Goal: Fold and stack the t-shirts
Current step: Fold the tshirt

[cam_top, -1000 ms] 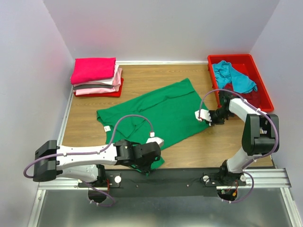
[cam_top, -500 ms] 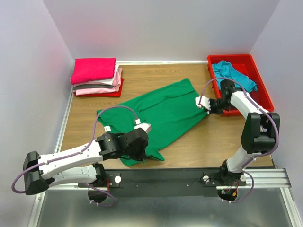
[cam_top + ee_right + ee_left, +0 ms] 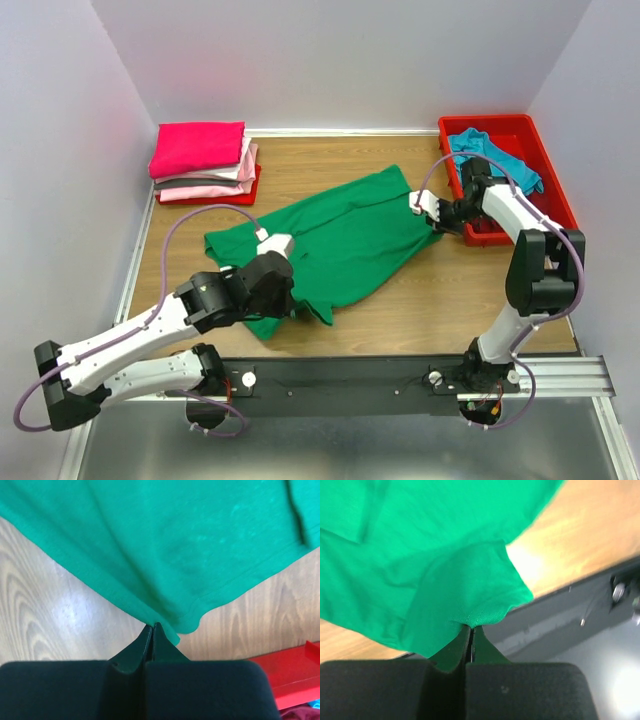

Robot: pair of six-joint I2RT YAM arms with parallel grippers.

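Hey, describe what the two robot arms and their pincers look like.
The left arm and right arm both have white tubular links, bulky black joint housings and a loose lilac cable looping alongside. The left pincer and right pincer each have two black fingers tapering to thin tips.

Green t-shirt (image 3: 345,240) rumpled mid-table

Tally of shirts, bin, arms
One bright green cotton t-shirt (image 3: 340,240); one folded pile of hot pink, light pink and red tees (image 3: 205,165), number unclear; one red plastic bin (image 3: 490,122); one teal tee (image 3: 495,160); one dark red tee (image 3: 542,205); two robot arms (image 3: 150,323) (image 3: 540,275).
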